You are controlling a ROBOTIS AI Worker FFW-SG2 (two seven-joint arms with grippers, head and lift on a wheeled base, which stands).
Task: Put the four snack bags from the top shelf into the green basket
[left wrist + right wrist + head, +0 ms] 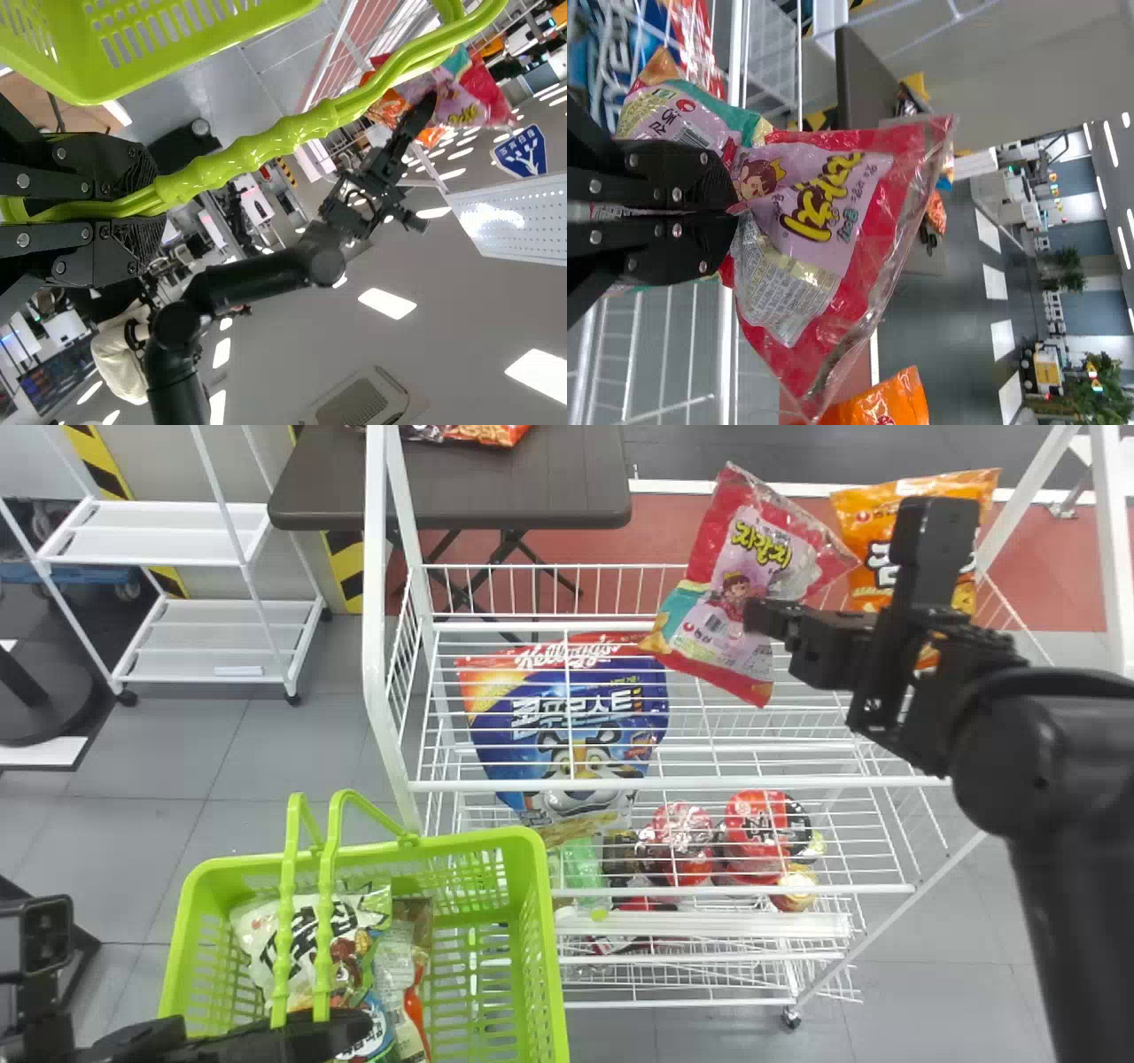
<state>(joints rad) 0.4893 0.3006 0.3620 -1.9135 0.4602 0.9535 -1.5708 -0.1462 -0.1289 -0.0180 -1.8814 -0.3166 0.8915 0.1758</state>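
One pink snack bag (pixel 722 638) is held by one claw, the right gripper (pixel 755 615).
In the head view, one orange snack bag (pixel 873 518) is seen behind the right arm, and one big blue bag (pixel 567 708) is seen through the wires of one white rack (pixel 673 784); at least two bags (pixel 297 934) are held in one green basket (pixel 540 921), placed beside the rack. In the left wrist view, the basket's two green handles (pixel 266 144) are squeezed together by the left gripper (pixel 306 1035). In the right wrist view, the pink bag is pinched tight between two black fingers (pixel 682 177), with one orange bag seen past it.
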